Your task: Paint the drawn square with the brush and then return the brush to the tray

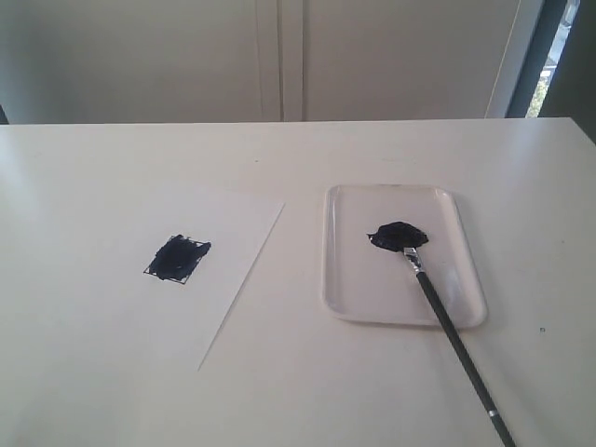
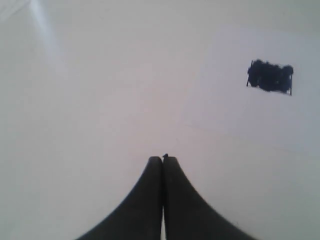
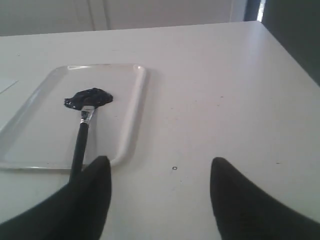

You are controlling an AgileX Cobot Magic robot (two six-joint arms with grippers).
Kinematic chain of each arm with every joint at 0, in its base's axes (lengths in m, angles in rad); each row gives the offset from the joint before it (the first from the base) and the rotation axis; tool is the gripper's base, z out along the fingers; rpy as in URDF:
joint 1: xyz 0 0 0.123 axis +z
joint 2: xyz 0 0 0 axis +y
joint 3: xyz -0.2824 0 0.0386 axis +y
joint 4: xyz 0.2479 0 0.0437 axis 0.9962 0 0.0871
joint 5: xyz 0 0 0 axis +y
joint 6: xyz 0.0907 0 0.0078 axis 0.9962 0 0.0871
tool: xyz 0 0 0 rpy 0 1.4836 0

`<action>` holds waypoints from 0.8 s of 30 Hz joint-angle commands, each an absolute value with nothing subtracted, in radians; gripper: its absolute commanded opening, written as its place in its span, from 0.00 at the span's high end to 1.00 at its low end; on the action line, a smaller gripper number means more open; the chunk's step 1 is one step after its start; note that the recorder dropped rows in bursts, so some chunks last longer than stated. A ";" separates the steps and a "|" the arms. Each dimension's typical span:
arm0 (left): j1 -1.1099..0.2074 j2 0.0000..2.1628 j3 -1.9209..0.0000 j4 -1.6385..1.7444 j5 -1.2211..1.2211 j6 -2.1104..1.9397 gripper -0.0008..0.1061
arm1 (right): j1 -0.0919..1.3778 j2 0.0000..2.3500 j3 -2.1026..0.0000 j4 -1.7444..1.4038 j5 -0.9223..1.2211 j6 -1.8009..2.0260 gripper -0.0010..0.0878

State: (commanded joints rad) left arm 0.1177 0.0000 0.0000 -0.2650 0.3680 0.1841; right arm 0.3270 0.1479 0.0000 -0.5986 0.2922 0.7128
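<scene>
On the left half of the plain white tabletop (image 1: 84, 372) lies a flat white sheet of paper (image 1: 228, 242), turned at an angle to the table's edges. The small black-lined drawn square (image 1: 179, 258) on it is almost wholly covered with dark blue-black paint, and only bits of its outline show at the corners. Toward the right edge of the tabletop sits the shallow white glossy plastic tray with rounded corners (image 1: 363, 279), just beside the paper but not touching it. A dark blob of paint (image 1: 399, 236) lies in the tray's far half.

The long thin black-handled brush with a silver ferrule (image 1: 457, 346) rests with its bristle tip in that blob. Its handle slants across the tray floor, crosses the near rim close to the tray's near right corner, and runs out over the tabletop toward the near edge.

The black left gripper (image 2: 162, 159) has its two fingers pressed together with nothing between them. It is over bare tabletop, well apart from the painted square. The black right gripper (image 3: 160, 162) has its fingers spread wide apart, and between them is only bare tabletop. It sits near the tray's near right corner, where the brush handle passes behind one finger; whether that finger touches the handle cannot be told.
</scene>
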 joint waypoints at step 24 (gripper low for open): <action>0.118 0.000 0.000 -0.265 0.365 0.184 0.99 | 0.327 0.148 0.000 -0.529 0.417 0.982 0.36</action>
